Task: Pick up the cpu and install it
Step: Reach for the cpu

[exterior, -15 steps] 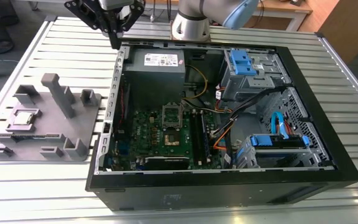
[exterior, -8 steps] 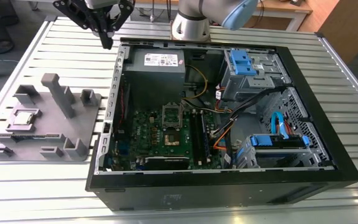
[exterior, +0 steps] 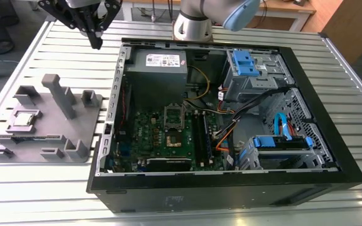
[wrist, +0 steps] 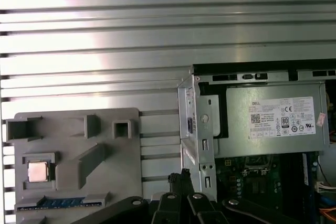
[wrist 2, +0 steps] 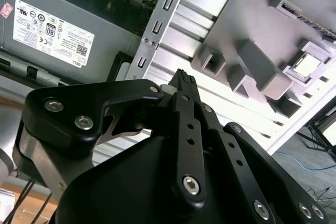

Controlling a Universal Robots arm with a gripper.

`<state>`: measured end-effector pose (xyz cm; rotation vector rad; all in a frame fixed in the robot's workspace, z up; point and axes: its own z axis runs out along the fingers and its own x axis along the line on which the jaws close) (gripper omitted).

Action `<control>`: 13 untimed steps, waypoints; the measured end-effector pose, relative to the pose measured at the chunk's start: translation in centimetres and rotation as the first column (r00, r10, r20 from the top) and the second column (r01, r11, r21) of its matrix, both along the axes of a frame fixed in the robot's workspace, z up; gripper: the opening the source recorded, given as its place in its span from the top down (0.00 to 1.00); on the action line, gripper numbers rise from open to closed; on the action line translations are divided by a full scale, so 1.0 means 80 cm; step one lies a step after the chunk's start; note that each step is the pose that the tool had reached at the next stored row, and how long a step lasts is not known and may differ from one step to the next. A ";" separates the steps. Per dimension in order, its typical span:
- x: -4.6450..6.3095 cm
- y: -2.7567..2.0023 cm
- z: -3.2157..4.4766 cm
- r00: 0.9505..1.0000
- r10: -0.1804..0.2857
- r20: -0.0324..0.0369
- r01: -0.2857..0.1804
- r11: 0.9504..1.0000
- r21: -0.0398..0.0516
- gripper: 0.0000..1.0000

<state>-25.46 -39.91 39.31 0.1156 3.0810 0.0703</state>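
silver cpu [exterior: 22, 118], face up, on fixture [exterior: 45, 129]

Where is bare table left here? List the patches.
Free: the slatted metal table along the near wall of the open black computer case; the strip between the case and the grey plastic fixture plate; the slats beyond the plate, below the black gripper. Crowded: inside the case, and the plate, with blocks and the square silver cpu.

The cpu [exterior: 22, 118] lies on the fixture [exterior: 90, 125], beside the computer case [exterior: 218, 188].
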 end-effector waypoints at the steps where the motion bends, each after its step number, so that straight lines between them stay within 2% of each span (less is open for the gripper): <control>1: -0.004 0.0000 0.0000 1.000 0.000 0.001 0.000 1.000 0.000 0.89; 13: -0.049 0.0000 -0.0008 1.000 0.000 0.008 0.000 1.000 0.000 0.89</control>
